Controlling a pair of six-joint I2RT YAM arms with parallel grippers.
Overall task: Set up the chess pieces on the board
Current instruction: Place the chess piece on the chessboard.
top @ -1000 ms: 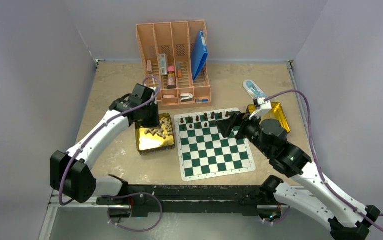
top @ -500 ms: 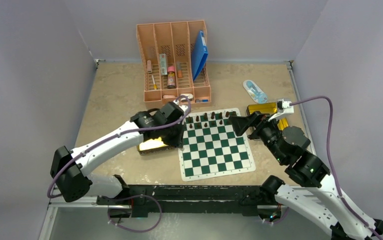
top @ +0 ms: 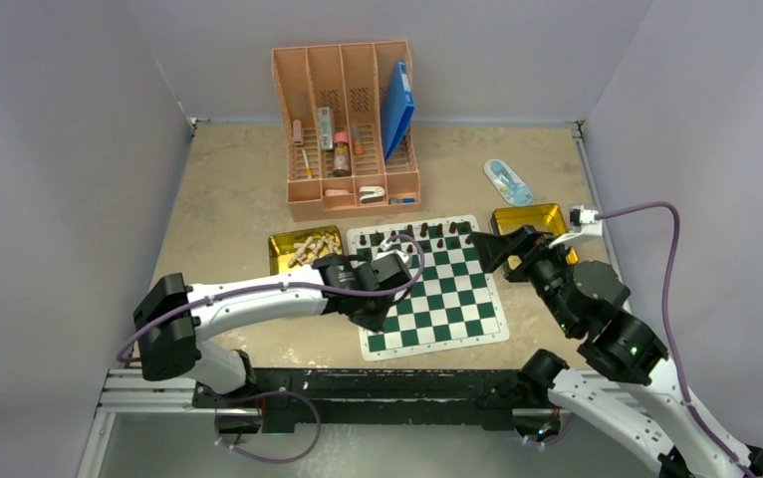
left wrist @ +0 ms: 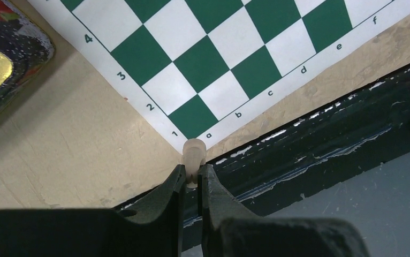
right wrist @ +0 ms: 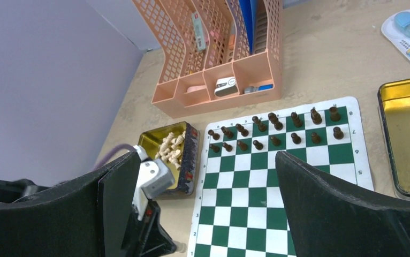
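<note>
The green-and-white board (top: 432, 299) lies mid-table and also shows in the left wrist view (left wrist: 219, 48) and the right wrist view (right wrist: 256, 214). Dark brown chess pieces (top: 417, 235) (right wrist: 272, 131) fill its two far rows. Pale pieces (top: 308, 247) (right wrist: 172, 145) lie heaped in a gold tin left of the board. My left gripper (top: 366, 321) (left wrist: 192, 174) is shut on one pale piece (left wrist: 194, 152) (right wrist: 180, 247), held over the board's near left corner by square a1. My right gripper (top: 492, 249) (right wrist: 205, 155) is open and empty above the board's far right side.
A second gold tin (top: 532, 217) (right wrist: 406, 155) sits right of the board and holds no pieces. A pink organiser (top: 353, 119) (right wrist: 219, 64) stands behind the board. A blue-and-white packet (top: 507, 179) lies at the back right. The black rail (left wrist: 320, 134) runs along the table's near edge.
My left arm has swung from the tin of pale pieces to the board's near left corner, with a pale piece in its jaws. My right arm has drawn back to the right, off the board's far row.
</note>
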